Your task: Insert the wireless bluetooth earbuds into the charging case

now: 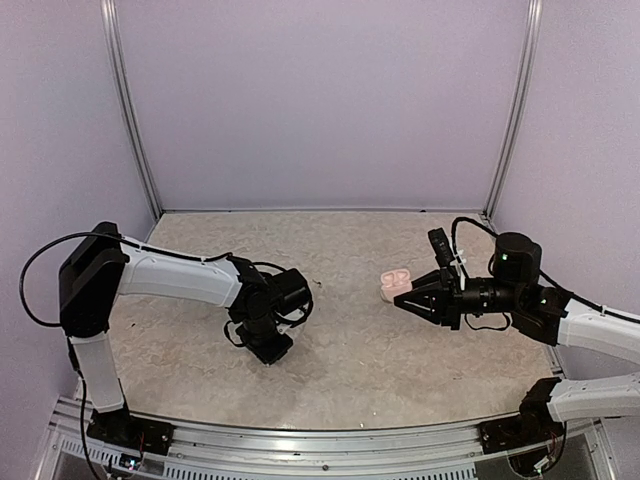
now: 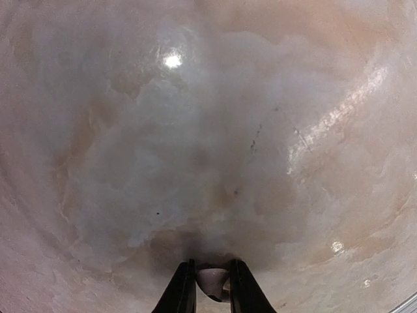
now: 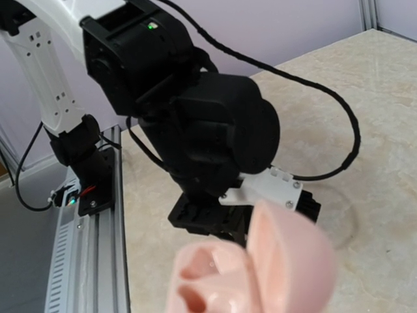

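So the charging case [image 1: 395, 283] shows as a small pale, pinkish-white clamshell with its lid flipped up, over on the right half of the table [image 1: 350, 380]. It sits right at the tip of the right gripper [image 1: 400, 300]. That pincer is closed down and looks to be gripping the case. In the right wrist view the case fills the bottom of the frame. It's badly out of focus there, with a rounded lid on the right and two darker wells on the left. Whether anything sits in those wells I can't tell, and the gripper's own fingers are hidden behind the case.

Over on the left, the left gripper [image 2: 212, 264] points straight down, close over the table. Its fingers [image 2: 182, 293] stand narrow, with a tiny pale rounded thing between them. That looks like an earbud [image 2: 214, 284], but only its top pokes into the frame. I honestly can't tell whether the fingers are pinching it or just flanking it. From the top camera that fingertip area is hidden under the wrist.

On space, the two grippers are well apart, with bare marbled tabletop between them. Lilac walls [image 1: 320, 100] close off the back and both sides, and the metal rail [image 1: 330, 440] runs along the near edge by the arm bases. The case is nearer the back right corner than the rail. The left arm [image 3: 195, 124] and its cable loom large in the right wrist view.
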Motion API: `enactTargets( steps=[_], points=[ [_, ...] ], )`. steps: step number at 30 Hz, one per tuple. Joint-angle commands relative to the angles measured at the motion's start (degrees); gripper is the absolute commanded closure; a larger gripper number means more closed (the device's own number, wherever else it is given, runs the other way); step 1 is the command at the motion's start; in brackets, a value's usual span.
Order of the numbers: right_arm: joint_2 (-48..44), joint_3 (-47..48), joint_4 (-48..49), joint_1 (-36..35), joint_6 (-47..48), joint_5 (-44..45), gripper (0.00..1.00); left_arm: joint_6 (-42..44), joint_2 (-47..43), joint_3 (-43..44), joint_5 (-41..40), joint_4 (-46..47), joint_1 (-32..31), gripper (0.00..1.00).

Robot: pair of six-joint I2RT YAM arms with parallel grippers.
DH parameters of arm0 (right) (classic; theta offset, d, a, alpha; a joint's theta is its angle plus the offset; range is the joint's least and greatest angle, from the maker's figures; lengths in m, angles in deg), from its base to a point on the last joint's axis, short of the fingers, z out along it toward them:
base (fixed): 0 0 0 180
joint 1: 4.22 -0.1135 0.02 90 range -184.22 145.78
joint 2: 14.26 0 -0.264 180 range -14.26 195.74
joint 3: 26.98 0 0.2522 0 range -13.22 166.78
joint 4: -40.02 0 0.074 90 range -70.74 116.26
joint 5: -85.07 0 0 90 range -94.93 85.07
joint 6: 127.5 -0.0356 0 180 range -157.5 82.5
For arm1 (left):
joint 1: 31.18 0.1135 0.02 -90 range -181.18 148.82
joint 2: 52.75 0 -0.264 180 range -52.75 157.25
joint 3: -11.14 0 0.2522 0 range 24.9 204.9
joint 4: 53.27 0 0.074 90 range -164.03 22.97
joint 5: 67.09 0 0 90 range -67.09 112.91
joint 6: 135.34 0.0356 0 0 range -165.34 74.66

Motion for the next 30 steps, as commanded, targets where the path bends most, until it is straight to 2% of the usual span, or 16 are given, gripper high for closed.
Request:
enactTargets(
  steps=[1,5,11,19,30],
  points=[
    [0.14,0.18,-0.5,0.59,0.6,-0.54,0.98,1.44,1.49,1.36,-0.37,-2.49,-0.13,0.81],
    [0.31,0.44,-0.56,0.59,0.8,-0.62,0.98,1.55,1.03,1.72,0.2,-2.4,0.24,0.86],
    [0.64,0.72,-0.61,0.54,0.8,-0.8,0.98,1.72,-1.45,1.04,1.56,-0.45,1.31,0.88],
    [1.07,1.07,-0.21,0.56,0.73,-0.64,0.98,1.89,-8.07,-1.44,1.65,6.38,2.07,0.91],
    [2.3,1.52,2.09,0.48,0.61,-1.04,0.98,4.06,-27.52,-5.98,-1.37,24.32,0.41,0.92]
  ],
)
